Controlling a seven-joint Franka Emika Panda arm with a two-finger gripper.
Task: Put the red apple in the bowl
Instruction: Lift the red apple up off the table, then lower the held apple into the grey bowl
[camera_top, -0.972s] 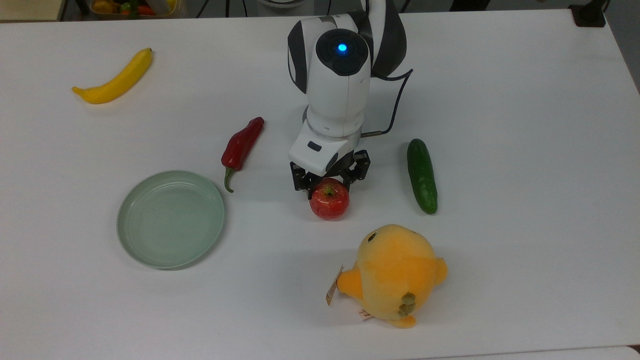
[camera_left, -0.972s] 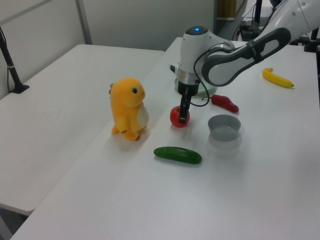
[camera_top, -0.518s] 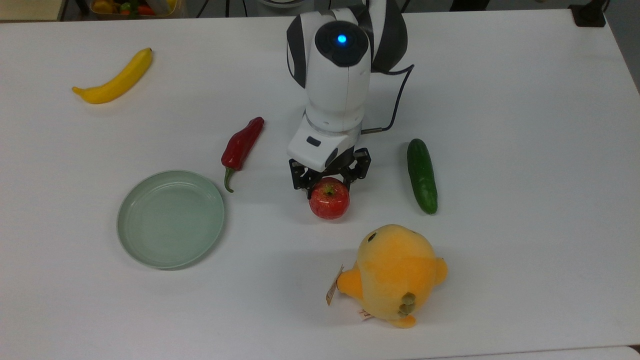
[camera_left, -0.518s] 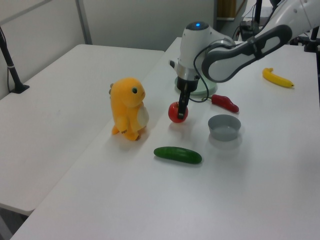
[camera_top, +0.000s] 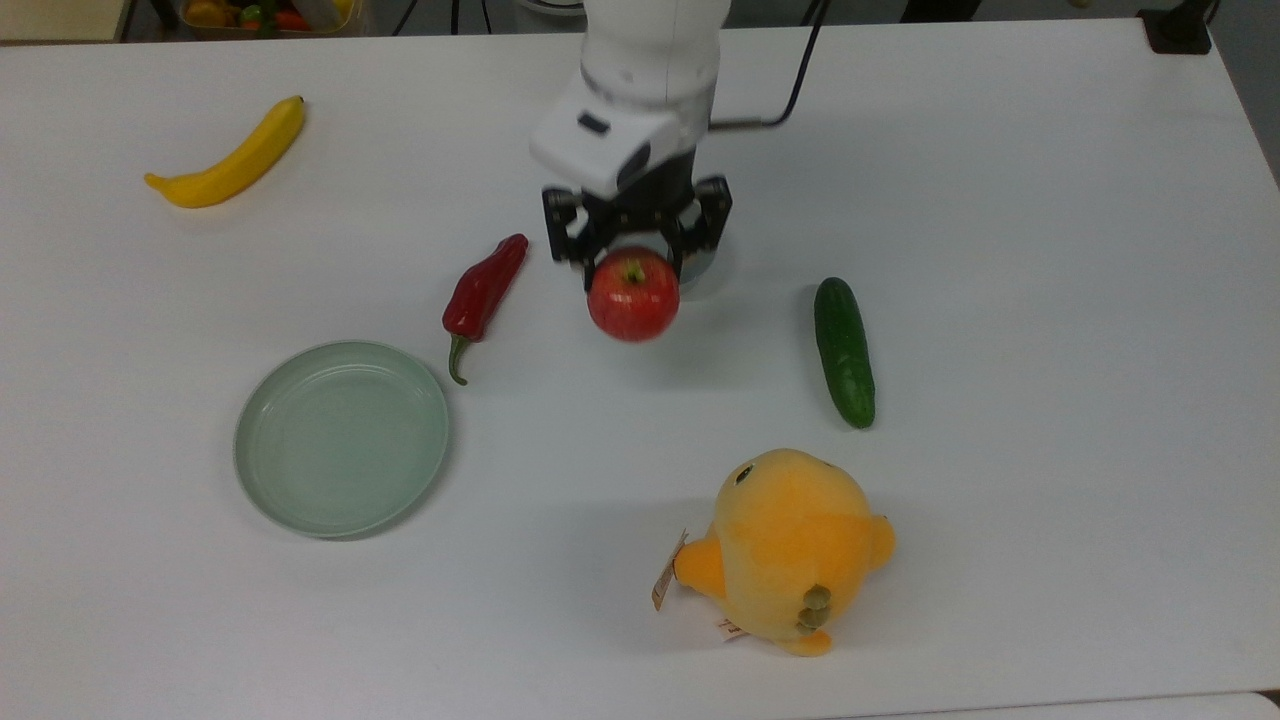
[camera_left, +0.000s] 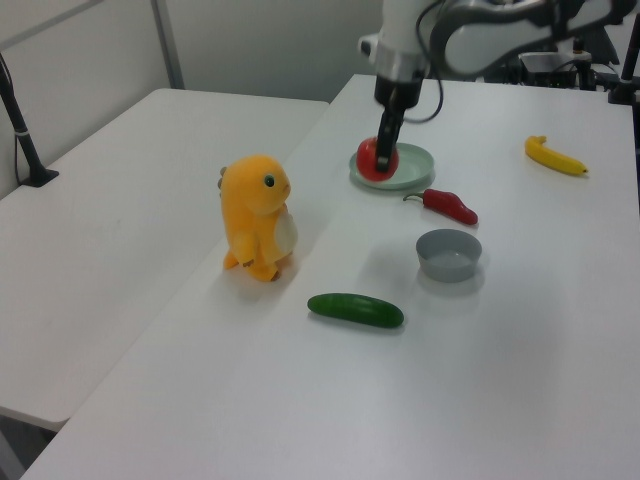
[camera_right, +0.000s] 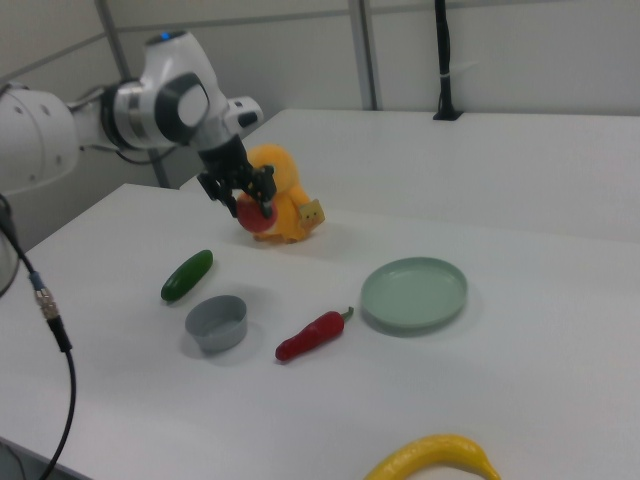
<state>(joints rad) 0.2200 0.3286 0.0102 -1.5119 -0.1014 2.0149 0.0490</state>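
Gripper (camera_top: 632, 262): fingers clamped on either side of the red apple (camera_top: 633, 297), holding it clear of the table (camera_top: 1050, 300) so it can travel.
Red apple: aloft, stem dimple up, above and just beside the grey bowl (camera_left: 449, 254).
Grey bowl: upright and empty on the table; in the right view, it sits between the cucumber (camera_right: 187, 275) and the red chili pepper (camera_right: 312, 336).
Step judged: carry over the bowl, then lower.

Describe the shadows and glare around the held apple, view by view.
Top view: the red apple in the gripper carries a soft sheen, and a faint diffuse shadow lies on the table below it. Left view: the apple overlaps the green plate; pale shadow near the bowl. Right view: soft shadows, no harsh glare.
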